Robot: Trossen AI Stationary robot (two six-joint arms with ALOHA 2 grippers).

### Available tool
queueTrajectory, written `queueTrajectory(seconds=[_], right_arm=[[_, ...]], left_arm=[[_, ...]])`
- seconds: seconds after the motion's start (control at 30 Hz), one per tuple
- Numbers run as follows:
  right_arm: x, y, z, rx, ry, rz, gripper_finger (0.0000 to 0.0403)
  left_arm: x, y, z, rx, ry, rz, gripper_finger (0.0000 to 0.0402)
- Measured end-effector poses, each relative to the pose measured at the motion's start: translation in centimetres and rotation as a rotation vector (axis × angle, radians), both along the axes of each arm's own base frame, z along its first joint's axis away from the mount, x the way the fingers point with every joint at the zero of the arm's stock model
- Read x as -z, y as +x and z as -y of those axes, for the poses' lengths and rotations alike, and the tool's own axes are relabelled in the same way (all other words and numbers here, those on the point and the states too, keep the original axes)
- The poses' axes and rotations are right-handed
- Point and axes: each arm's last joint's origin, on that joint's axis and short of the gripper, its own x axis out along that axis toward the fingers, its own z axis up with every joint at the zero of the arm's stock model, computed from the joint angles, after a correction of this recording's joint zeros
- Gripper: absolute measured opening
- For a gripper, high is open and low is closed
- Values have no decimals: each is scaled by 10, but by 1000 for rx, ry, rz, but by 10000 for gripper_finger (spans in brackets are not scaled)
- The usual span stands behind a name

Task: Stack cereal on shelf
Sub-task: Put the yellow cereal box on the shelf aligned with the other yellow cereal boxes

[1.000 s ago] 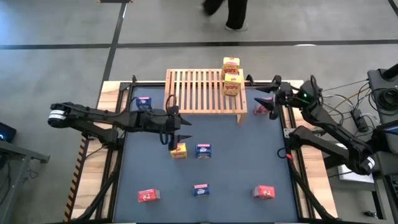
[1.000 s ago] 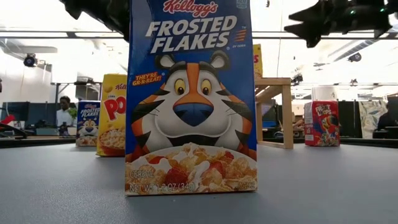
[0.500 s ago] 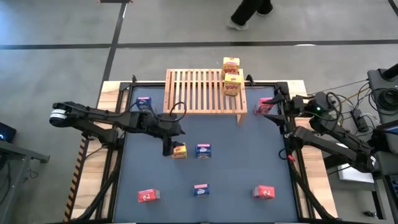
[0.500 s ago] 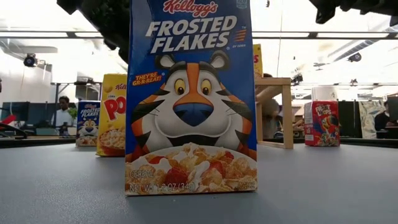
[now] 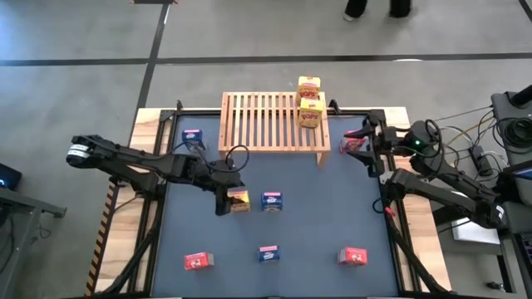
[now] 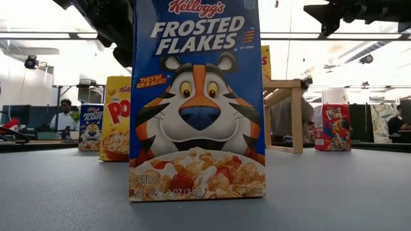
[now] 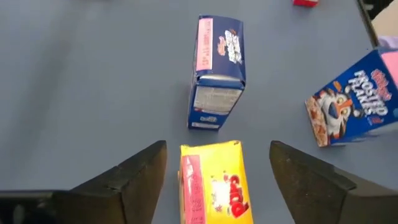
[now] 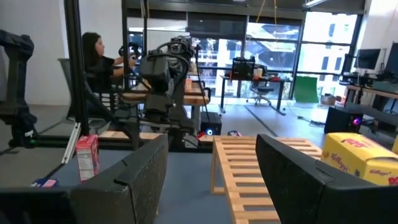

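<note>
Straddling, fingers spread and not yet gripping, a yellow Pops box (image 7: pixel 212 182) standing mid-worktop: left gripper (image 5: pixel 226 199); idling open near the red box (image 5: pixel 352 143) at the right edge: right gripper (image 5: pixel 373 146); two yellow boxes (image 5: pixel 310 101) already stacked on the shelf (image 5: pixel 262 123), seven apparently remaining

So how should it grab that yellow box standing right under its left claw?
Probably from above, pinching the yellow box across its narrow width. It stands upright between the left gripper and its open fingers, long sides bare, the blue box lying clear beyond its end.
</note>
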Motion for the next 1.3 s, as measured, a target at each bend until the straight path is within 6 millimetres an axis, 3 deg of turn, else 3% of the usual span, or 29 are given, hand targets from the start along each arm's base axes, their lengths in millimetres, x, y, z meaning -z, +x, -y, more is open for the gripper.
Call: queueTrajectory(seconds=[0.27,0.53,0.8,1.3], right_arm=[[8,3,2,0,20,-26,230],[11,4,3,3,28,-35,231],[12,4,3,9,31,-38,230],[18,6,5,30,48,-56,231]], left_arm=[[18,1,0,-15,1,-112,335],[35,8,1,-21,8,-192,337],[41,10,1,-17,14,-219,284],[35,7,0,17,40,-198,158]])
